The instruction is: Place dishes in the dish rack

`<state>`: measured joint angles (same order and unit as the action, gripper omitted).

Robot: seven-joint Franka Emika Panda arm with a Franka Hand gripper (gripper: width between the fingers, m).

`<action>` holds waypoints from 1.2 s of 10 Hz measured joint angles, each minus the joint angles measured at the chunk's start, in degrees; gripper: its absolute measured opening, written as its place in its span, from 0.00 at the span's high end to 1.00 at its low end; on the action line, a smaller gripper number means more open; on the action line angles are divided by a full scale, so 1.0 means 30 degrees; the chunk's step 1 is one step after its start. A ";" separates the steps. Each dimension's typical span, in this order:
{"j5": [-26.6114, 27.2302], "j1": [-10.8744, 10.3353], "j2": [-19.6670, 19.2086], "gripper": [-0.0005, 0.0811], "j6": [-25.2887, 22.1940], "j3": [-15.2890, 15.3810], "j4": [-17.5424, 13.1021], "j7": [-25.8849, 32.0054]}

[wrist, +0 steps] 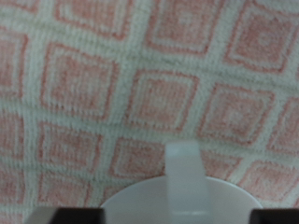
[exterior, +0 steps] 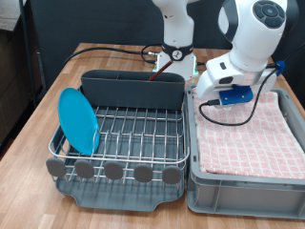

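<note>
**One plate racked, gripper low over the cloth bin**

One round flat light-blue plate [exterior: 79,120] stands on edge in the large silver wire dish rack [exterior: 133,129], at its end farthest from the grey rectangular bin [exterior: 248,181]. I see my gripper [exterior: 212,99] down over the pink checked cloth [exterior: 250,132] inside that bin, beside the rack. Close up, a small white cylindrical cup [wrist: 182,191] sits on the cloth [wrist: 140,84]. The fingers are parted.
</note>
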<state>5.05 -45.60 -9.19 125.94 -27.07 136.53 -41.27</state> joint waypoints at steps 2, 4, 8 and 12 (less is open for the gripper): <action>-0.0003 0.0000 0.0002 0.84 -0.0028 -0.0051 -0.0090 -0.0014; -0.0102 -0.0003 0.0057 0.91 -0.0481 -0.0084 -0.0394 -0.0201; -0.0472 -0.0028 0.0838 0.91 -0.2469 -0.0087 -0.1334 -0.0934; -0.3142 -0.0020 0.2418 0.91 -0.2880 -0.0212 -0.2195 -0.3155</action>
<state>-4.37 -45.66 -1.93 117.31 -27.70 129.94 -50.73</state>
